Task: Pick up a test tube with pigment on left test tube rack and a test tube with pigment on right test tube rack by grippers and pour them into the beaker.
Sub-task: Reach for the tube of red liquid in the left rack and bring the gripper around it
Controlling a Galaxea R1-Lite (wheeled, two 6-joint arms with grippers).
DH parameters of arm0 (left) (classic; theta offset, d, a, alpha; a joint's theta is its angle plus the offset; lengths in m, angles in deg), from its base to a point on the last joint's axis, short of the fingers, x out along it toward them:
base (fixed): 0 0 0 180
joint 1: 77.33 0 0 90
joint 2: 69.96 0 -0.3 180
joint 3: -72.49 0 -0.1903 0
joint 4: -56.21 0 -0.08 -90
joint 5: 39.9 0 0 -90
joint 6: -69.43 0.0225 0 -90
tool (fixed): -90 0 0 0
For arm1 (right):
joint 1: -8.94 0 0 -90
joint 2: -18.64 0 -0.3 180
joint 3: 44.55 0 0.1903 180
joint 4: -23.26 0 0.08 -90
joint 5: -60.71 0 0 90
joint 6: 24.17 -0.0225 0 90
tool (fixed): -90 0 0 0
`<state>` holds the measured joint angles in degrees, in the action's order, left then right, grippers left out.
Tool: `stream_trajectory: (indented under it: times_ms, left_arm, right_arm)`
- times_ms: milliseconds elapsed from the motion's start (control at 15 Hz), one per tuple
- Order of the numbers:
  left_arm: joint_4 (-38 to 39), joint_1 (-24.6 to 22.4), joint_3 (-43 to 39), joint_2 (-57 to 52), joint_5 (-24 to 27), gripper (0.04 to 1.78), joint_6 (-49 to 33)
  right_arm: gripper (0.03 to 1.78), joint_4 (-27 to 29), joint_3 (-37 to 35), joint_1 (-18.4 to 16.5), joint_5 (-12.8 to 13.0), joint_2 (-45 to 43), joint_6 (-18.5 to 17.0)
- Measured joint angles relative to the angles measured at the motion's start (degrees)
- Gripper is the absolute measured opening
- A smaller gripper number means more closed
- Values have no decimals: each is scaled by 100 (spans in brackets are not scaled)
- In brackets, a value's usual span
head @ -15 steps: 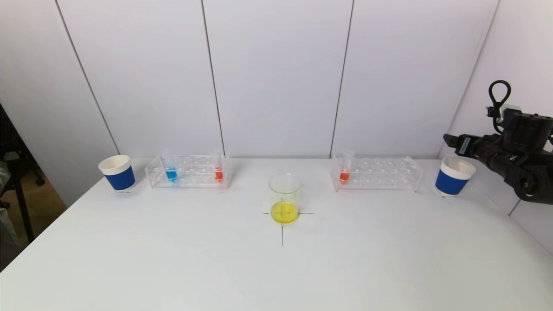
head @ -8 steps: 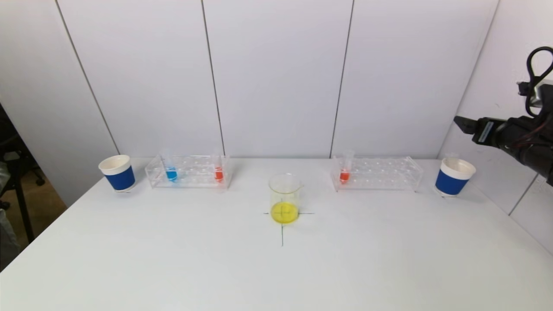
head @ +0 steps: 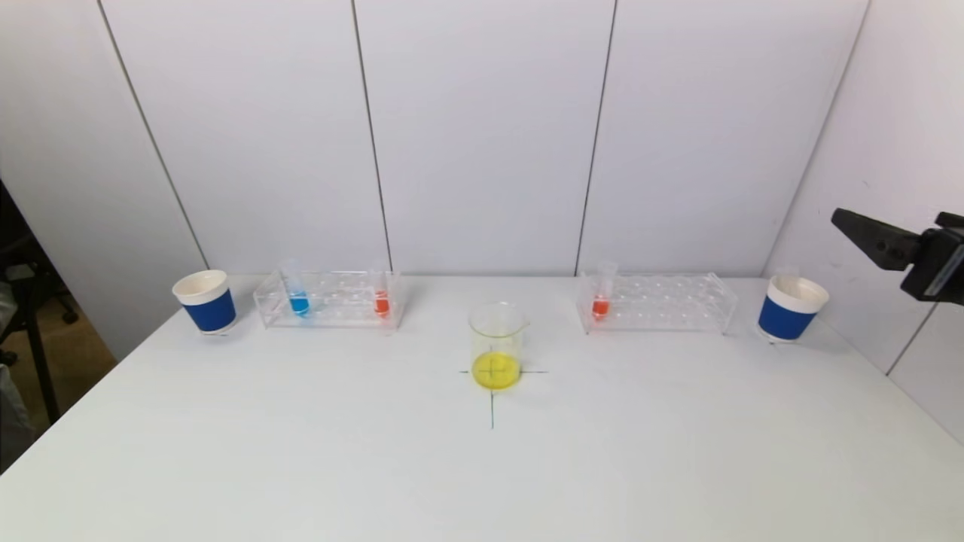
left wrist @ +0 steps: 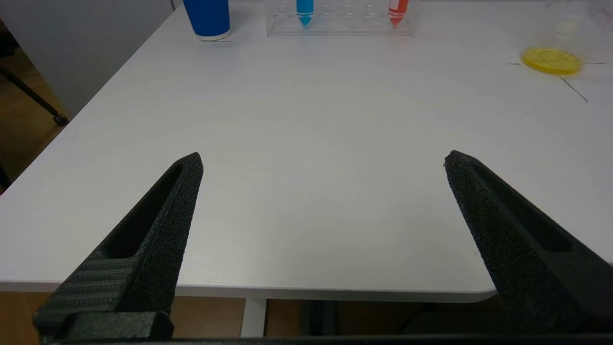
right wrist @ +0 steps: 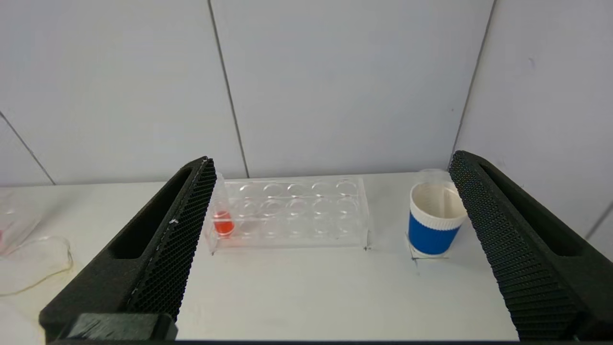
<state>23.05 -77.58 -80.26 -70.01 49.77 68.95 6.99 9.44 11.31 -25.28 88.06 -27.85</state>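
Observation:
The glass beaker (head: 495, 342) holds yellow liquid and stands on a cross mark at the table's middle. The left rack (head: 339, 305) carries a blue-pigment tube (head: 298, 299) and a red-pigment tube (head: 381, 299). The right rack (head: 666, 302) carries one red-pigment tube (head: 601, 301) at its left end. My right gripper (right wrist: 333, 158) is open and empty, raised at the far right above the table, facing the right rack (right wrist: 292, 211) and its red tube (right wrist: 223, 223). My left gripper (left wrist: 322, 157) is open and empty, low over the table's near edge, out of the head view.
A blue-sleeved paper cup (head: 205, 301) stands left of the left rack and another (head: 792, 307) right of the right rack. White wall panels close the back and right side. From the left wrist, the left rack (left wrist: 335, 24) and the beaker (left wrist: 550, 60) lie far ahead.
The right arm has risen and drawn back to the right, away from the right blue cup; only its finger and wrist remain at the head view's edge. Nothing on the table moved.

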Motion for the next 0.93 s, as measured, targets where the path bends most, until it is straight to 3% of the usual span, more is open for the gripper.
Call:
stream_trajectory:
  times_ms: [133, 267, 600, 933]
  left_arm:
    - [0, 0, 0, 0, 0, 176, 0]
    - [0, 0, 0, 0, 2, 176, 0]
    - [0, 0, 0, 0, 2, 176, -2]
    - [0, 0, 0, 0, 2, 176, -4]
  right_arm:
    - [177, 30, -411, 90, 384, -590, 29]
    - [177, 55, -699, 101, 590, -1085, 35]
    - [177, 308, -1368, 39, 662, -2409, 96]
    - [177, 1665, -1597, -9, 690, -4101, 149]
